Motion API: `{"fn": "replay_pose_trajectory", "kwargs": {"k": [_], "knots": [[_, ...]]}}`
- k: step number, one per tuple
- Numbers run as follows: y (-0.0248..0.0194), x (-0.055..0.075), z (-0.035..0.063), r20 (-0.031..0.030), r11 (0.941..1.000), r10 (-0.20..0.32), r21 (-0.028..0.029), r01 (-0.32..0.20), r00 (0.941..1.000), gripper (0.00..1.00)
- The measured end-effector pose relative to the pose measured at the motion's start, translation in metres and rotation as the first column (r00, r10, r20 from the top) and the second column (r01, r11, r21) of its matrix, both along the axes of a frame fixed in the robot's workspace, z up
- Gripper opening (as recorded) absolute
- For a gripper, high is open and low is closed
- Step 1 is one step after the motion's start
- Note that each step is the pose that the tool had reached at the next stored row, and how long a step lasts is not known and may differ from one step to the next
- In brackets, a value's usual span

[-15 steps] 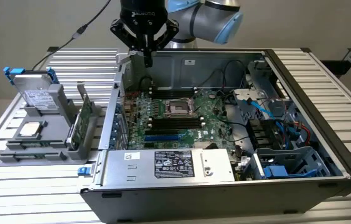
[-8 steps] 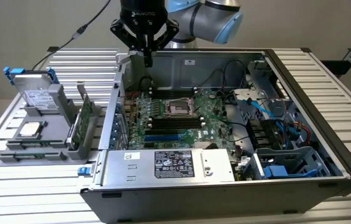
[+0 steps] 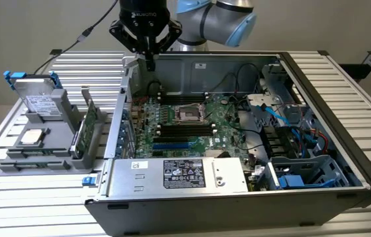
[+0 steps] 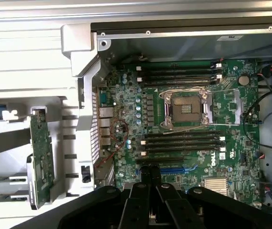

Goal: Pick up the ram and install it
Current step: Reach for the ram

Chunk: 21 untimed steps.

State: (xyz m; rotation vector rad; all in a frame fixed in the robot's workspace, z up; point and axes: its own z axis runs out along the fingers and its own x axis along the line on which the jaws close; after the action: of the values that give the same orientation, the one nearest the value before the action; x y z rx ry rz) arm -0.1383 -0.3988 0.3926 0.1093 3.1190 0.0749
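A long, narrow green board that I take for the ram (image 3: 84,127) (image 4: 41,157) stands on edge in a grey holder (image 3: 54,165) to the exterior view's left of the open computer case (image 3: 317,98). My gripper (image 3: 149,59) (image 4: 150,172) hangs above the case's rear corner on that same side, shut, with nothing between its fingers. It is well apart from the ram. On the motherboard (image 3: 202,106) (image 4: 231,102), black memory slots (image 3: 185,129) (image 4: 183,143) lie on both sides of the CPU socket (image 4: 186,107). No slot holds a stick.
The holder also carries a silver hard drive (image 3: 41,98) and a square processor chip (image 3: 33,137). The case's front holds a power supply (image 3: 179,175). Cables and a drive cage (image 3: 297,148) crowd the case on the exterior view's right. The case's metal wall (image 4: 85,119) separates holder and motherboard.
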Motion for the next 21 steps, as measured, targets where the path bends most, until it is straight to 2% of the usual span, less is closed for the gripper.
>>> {"fn": "replay_pose_trajectory", "kwargs": {"k": [11,21], "knots": [[0.0,-0.05,-0.0016,-0.0037,1.0,0.002,0.0001,-0.002,1.0,0.1],[0.0,-0.095,-0.0046,-0.0102,1.0,0.002,0.0001,-0.002,0.9999,0.1]]}}
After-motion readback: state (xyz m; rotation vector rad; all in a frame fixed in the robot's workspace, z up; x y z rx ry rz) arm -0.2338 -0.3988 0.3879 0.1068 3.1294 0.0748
